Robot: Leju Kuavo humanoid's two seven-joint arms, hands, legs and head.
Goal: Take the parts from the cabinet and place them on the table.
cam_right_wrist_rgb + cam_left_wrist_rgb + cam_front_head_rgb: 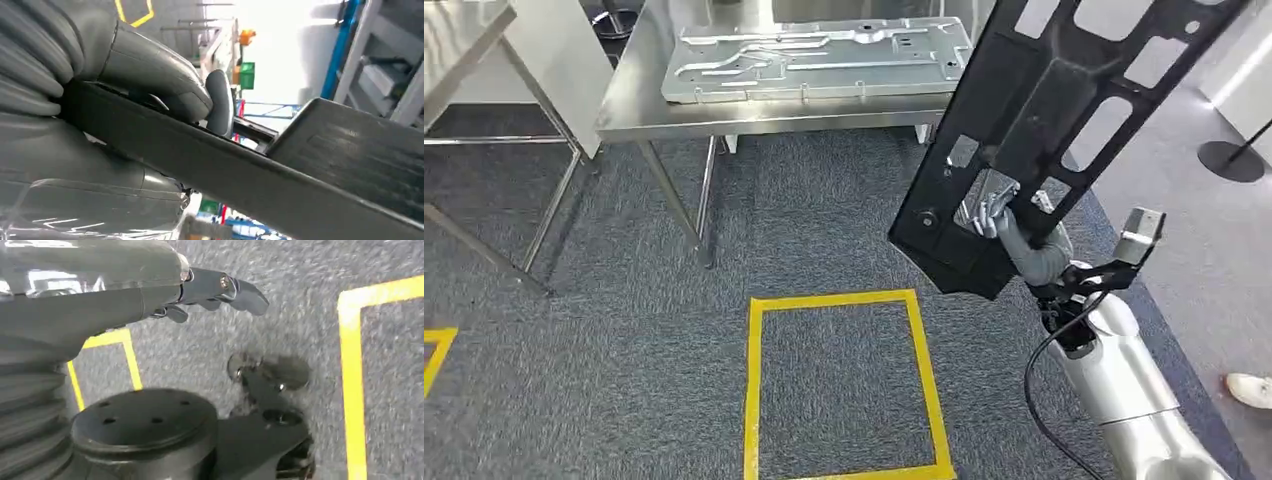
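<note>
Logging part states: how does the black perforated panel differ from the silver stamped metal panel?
The black perforated panel is dark and matt; the silver stamped metal panel is bright and shiny. The black panel is gripped by the right hand and held tilted in the air; the silver panel lies flat on the steel table. The black panel has large open cutouts; the silver panel has raised ribs. Both are flat, roughly rectangular parts.

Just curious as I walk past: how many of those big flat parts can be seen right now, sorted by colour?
Silver-grey metal panel, lying flat on the steel table: 1
Black panel with cut-outs, held up by the right robot hand: 1
Total: 2
</note>
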